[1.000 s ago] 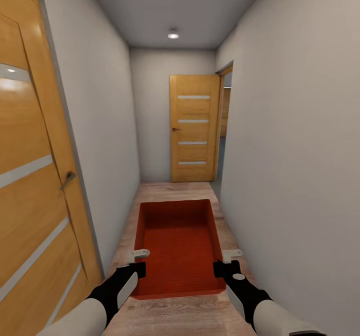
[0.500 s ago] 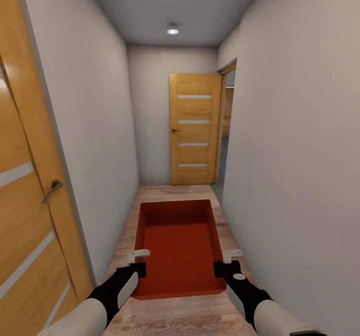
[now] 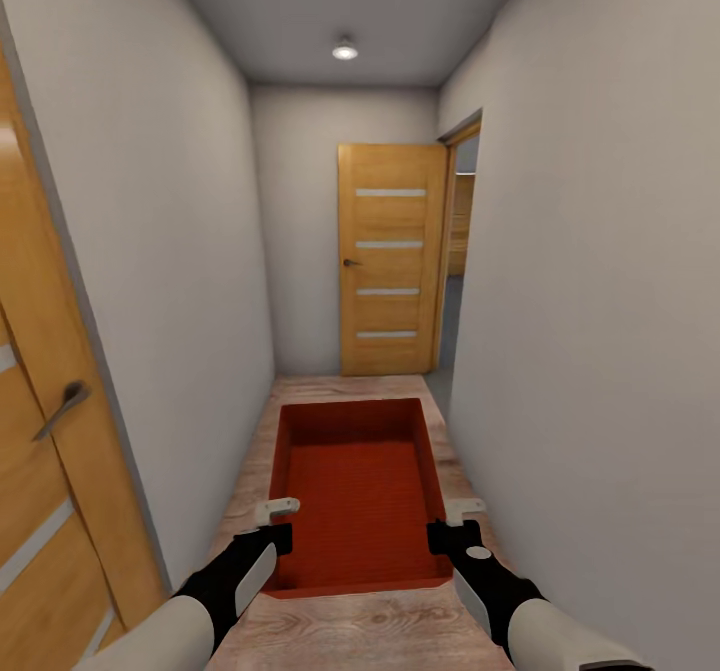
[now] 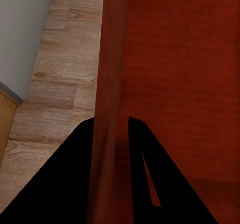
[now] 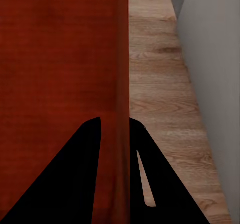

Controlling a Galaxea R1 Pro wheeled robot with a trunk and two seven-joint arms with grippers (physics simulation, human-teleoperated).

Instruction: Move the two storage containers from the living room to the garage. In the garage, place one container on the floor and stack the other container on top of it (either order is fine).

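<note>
One orange-red storage container (image 3: 355, 491) hangs in front of me over a light wood plank floor, held between both arms in a narrow hallway. My left gripper (image 3: 281, 526) is shut on its left wall (image 4: 110, 83), with a black finger on each side of the thin wall. On the opposite side, my right gripper (image 3: 447, 525) is shut on the right wall (image 5: 121, 73) the same way. The bin (image 5: 60, 83) is empty inside.
White walls close in on both sides. A wooden door with a handle (image 3: 60, 408) stands close on my left. At the hallway's far end is an open wooden door (image 3: 388, 259) with four frosted strips, and beside it an opening (image 3: 455, 251) on the right.
The camera has moved forward along the hallway: the left door slid out toward the picture's edge and the far door grew slightly. Both grippers kept their hold on the container.
</note>
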